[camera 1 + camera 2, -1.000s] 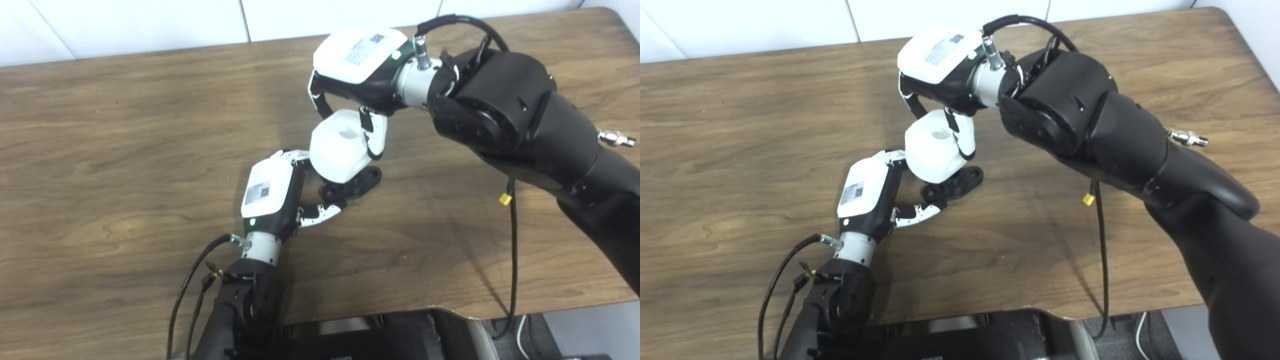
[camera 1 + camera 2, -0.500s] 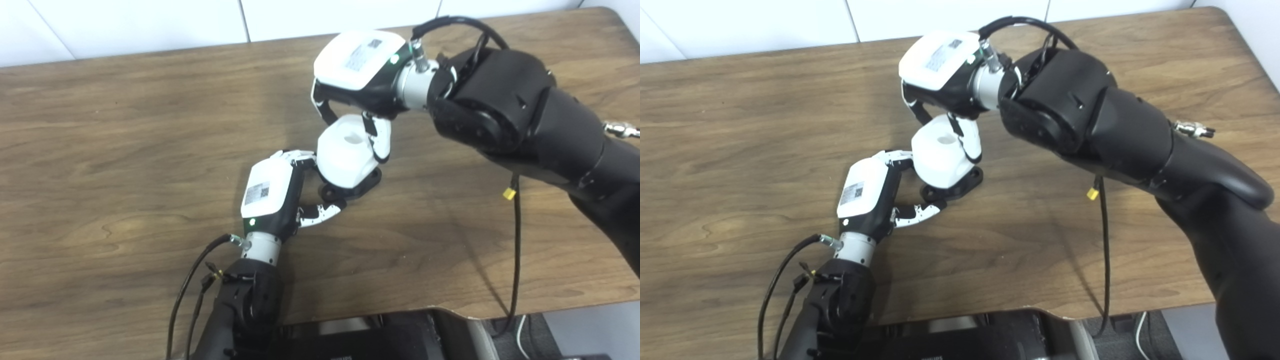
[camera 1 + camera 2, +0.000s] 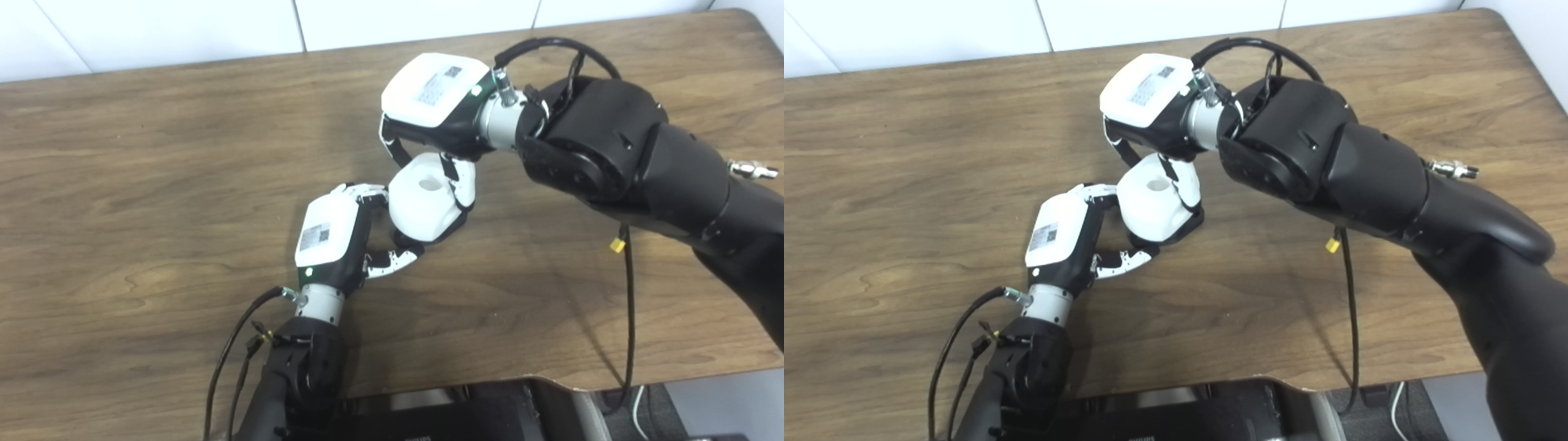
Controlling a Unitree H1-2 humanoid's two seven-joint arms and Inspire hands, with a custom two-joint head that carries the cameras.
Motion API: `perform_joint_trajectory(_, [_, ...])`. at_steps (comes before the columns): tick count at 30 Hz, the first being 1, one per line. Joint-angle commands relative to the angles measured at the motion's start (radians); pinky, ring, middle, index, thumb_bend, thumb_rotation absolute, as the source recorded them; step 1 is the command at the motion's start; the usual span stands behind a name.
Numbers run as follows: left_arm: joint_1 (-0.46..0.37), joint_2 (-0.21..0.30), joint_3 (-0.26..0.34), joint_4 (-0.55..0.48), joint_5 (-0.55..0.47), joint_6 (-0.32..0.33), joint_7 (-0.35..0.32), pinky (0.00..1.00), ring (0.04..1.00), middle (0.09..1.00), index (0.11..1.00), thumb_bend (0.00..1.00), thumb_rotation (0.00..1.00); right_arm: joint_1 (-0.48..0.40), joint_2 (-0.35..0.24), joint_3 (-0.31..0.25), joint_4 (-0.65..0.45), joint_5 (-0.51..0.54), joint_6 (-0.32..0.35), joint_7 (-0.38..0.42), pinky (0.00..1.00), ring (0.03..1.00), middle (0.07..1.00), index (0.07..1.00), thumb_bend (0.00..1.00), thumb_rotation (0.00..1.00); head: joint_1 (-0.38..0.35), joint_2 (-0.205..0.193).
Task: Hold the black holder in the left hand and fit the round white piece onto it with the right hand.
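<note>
My right hand reaches in from the right with its fingers shut on the round white piece, which has a small hole in its top. The white piece sits low over the black holder. Only the holder's dark rim shows under it, on the wooden table. My left hand lies on the table just left of the holder. Its fingers curl round the holder's far side and its thumb presses the near side.
A black cable with a yellow tag hangs from my right forearm down past the table's front edge. A dark unit sits below a cut-out in that edge. A white wall runs behind the table.
My right hand has come down and slightly toward me with the white piece, which now covers most of the black holder. My left hand has stayed in place.
</note>
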Motion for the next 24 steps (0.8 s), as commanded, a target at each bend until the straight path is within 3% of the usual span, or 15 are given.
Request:
perform_joint_trajectory(1, [-0.015, -0.011, -0.003, -0.03, 0.014, -0.004, 0.005, 0.89, 0.806, 0.751, 0.483, 0.52, 0.06, -0.024, 0.004, -0.017, -0.019, -0.021, 0.029, 0.104, 0.68, 0.865, 0.746, 0.482, 0.52, 0.13, -0.002, 0.001])
perform_joint_trajectory(12, [-0.015, -0.012, -0.003, -0.03, 0.013, -0.008, 0.01, 0.89, 0.803, 0.746, 0.483, 0.52, 0.05, -0.003, 0.01, -0.003, -0.019, -0.064, 0.029, 0.104, 0.67, 0.873, 0.746, 0.482, 0.52, 0.13, -0.001, 0.002])
perform_joint_trajectory(24, [-0.012, -0.016, -0.004, -0.05, 0.018, 0.005, -0.006, 0.89, 0.809, 0.751, 0.483, 0.52, 0.06, -0.014, -0.002, 0.06, -0.016, -0.068, 0.029, 0.104, 0.64, 0.842, 0.738, 0.482, 0.52, 0.13, -0.007, 0.015])
